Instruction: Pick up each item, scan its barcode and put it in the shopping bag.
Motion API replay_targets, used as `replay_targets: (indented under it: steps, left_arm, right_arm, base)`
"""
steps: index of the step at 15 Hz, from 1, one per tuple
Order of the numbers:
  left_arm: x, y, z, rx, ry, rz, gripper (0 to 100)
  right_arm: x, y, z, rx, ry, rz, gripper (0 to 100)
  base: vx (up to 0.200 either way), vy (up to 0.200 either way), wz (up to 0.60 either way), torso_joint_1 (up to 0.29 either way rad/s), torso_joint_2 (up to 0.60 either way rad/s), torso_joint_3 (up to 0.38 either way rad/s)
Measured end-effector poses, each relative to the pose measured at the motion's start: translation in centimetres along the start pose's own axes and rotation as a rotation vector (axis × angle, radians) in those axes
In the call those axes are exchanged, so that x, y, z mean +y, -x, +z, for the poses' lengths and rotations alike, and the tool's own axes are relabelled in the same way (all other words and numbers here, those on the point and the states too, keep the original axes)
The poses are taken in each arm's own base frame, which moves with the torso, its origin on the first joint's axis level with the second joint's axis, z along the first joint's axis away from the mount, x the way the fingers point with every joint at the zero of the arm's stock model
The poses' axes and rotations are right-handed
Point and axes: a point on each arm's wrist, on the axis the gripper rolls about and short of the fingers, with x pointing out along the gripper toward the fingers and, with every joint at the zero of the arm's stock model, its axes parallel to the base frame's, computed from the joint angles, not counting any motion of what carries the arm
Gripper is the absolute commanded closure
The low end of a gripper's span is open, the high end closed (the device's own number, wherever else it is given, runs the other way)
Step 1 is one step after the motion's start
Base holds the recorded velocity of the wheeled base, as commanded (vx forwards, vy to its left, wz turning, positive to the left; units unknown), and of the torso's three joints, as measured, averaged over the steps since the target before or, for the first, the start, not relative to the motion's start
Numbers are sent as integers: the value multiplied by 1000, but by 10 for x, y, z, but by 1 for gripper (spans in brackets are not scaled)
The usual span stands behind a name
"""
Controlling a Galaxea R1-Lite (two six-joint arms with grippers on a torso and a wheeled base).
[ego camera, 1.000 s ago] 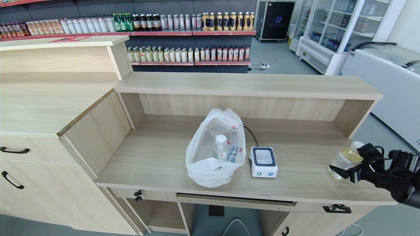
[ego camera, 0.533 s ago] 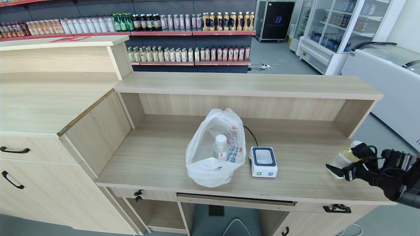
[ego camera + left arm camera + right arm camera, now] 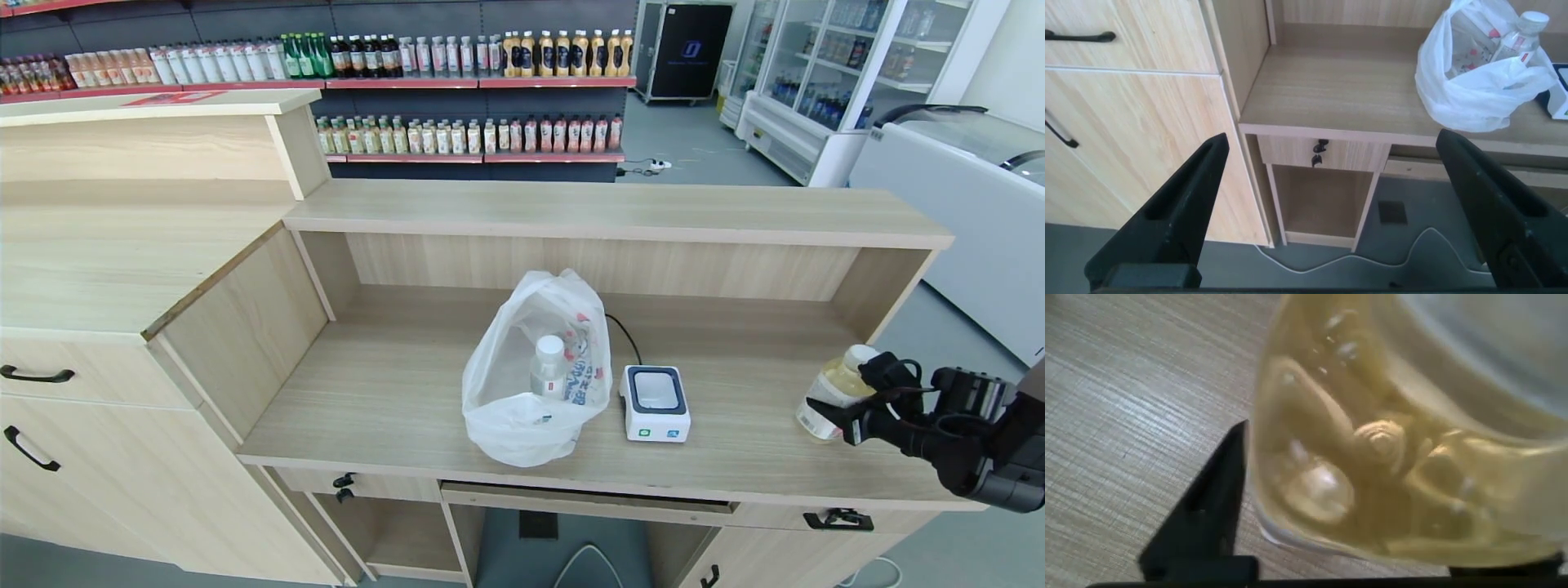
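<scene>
Right hand (image 3: 845, 404) has its fingers clamped on the yellow bottle (image 3: 826, 390). It's tilted, well off to the right of the scanner (image 3: 655, 402), at the far end of the surface (image 3: 392, 392). Shopping bag (image 3: 498, 425) sits just left of the scanner with a clear bottle (image 3: 549, 367) standing inside. Left hand (image 3: 1331, 229) is spread wide with nothing in it, held high, well left of the scanner.
</scene>
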Motion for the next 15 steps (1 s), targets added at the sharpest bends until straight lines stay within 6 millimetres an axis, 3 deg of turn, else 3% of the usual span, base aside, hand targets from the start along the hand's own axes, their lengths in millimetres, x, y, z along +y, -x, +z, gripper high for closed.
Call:
replay_targets:
  steps: [6, 10, 12, 15]
  left_arm:
    - [0, 0, 0, 0, 0, 1, 0]
    - [0, 0, 0, 0, 0, 0, 0]
    - [0, 0, 0, 0, 0, 0, 0]
    - [0, 0, 0, 0, 0, 1, 0]
  right_arm:
    - [3, -7, 5, -35, 31, -8, 100]
    - [4, -7, 10, -22, -98, -38, 100]
    - [3, -5, 21, -26, -184, -63, 100]
    - [6, 9, 60, -5, -384, -44, 100]
  base:
    - [0, 0, 0, 0, 0, 0]
    - [0, 0, 0, 0, 0, 0]
    - [0, 0, 0, 0, 0, 0]
    - [0, 0, 0, 0, 0, 0]
